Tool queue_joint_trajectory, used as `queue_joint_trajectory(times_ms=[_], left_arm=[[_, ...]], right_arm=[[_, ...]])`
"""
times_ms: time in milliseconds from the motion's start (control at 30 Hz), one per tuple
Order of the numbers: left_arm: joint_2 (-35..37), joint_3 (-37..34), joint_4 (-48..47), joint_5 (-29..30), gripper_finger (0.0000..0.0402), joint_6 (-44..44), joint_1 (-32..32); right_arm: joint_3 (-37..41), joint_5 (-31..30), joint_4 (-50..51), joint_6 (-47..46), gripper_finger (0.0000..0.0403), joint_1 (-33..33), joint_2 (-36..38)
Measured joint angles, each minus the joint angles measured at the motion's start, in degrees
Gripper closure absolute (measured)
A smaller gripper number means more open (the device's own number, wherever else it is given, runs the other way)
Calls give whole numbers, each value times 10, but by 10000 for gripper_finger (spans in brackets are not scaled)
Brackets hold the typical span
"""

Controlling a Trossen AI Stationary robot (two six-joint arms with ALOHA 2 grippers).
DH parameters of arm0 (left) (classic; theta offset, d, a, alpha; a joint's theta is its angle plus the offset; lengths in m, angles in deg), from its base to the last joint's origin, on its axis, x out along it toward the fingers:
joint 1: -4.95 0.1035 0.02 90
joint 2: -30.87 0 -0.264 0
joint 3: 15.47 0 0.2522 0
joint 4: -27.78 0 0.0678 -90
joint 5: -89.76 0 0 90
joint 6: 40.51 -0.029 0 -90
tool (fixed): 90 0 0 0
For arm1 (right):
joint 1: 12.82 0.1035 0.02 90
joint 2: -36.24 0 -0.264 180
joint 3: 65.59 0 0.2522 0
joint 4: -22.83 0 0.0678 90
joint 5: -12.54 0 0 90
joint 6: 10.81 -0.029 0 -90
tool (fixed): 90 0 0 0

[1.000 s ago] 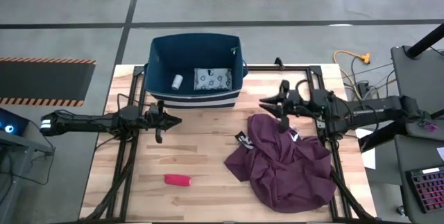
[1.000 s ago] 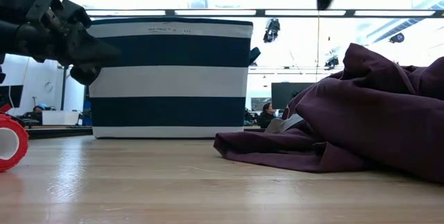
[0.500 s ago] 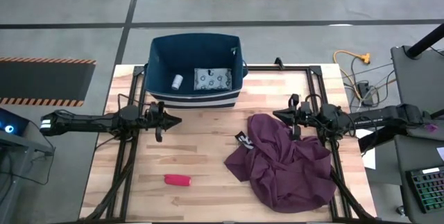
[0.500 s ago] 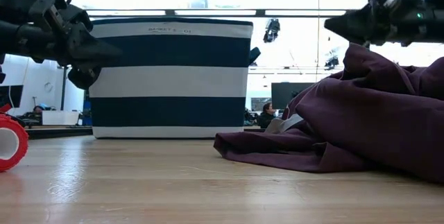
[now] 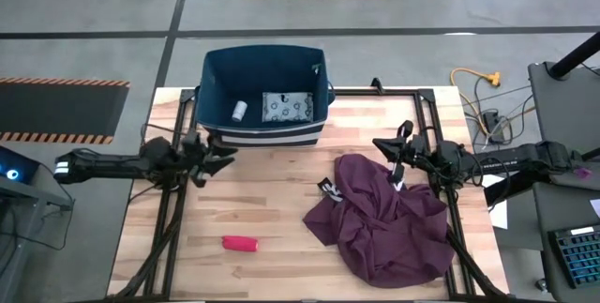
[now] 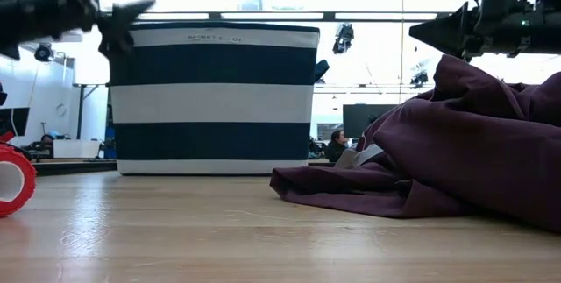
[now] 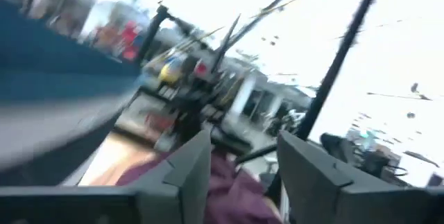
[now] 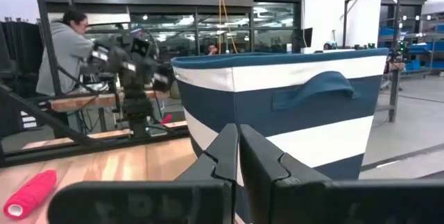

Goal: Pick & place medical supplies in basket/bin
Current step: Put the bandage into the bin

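The dark-blue bin (image 5: 265,97) with a white stripe stands at the table's far edge. Inside it lie a pale-blue dotted packet (image 5: 286,108) and a small white cylinder (image 5: 239,111). A red oblong piece (image 5: 240,243) lies on the bare wood near the front left, also visible in the right wrist view (image 8: 29,193). My left gripper (image 5: 225,159) hovers open just left of the bin's near left corner, holding nothing. My right gripper (image 5: 379,143) is shut and empty, above the far edge of the maroon cloth (image 5: 384,219).
The big maroon cloth is heaped over the table's right half. A black frame (image 5: 427,106) runs around the table top. Bare wood lies between the bin, the red piece and the cloth. A person (image 8: 66,44) stands beyond the table.
My right gripper has drawn back from beside the bin toward the table's right edge and come down to just above the cloth. My left gripper has risen, turned about its wrist and opened, drawing slightly toward the table's left edge.
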Motion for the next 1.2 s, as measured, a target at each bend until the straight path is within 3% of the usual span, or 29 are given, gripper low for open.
queue_joint_trajectory(times_ms=[133, 400, 500, 800, 967, 1067, 1200], left_arm=[[-14, 68, -47, -39, 243, -43, -4], [-107, 285, -373, -57, 242, -135, -20], [-158, 358, -454, -57, 242, -153, -20], [-332, 505, -495, -87, 240, -204, -20], [-439, 575, -505, -102, 205, -208, -21], [-505, 625, -574, -144, 176, -228, -33], [-583, 716, -711, -152, 156, -229, -66]], right_arm=[[0, -8, 0, -8, 394, 0, 0], [0, -15, 0, -8, 394, 0, 0], [0, -15, 0, -8, 394, 0, 0], [0, -15, 0, -10, 394, 0, 0], [0, -15, 1, -10, 394, 0, 0], [0, -15, 2, -10, 394, 0, 0], [-1, -14, 4, -10, 394, 0, 0]])
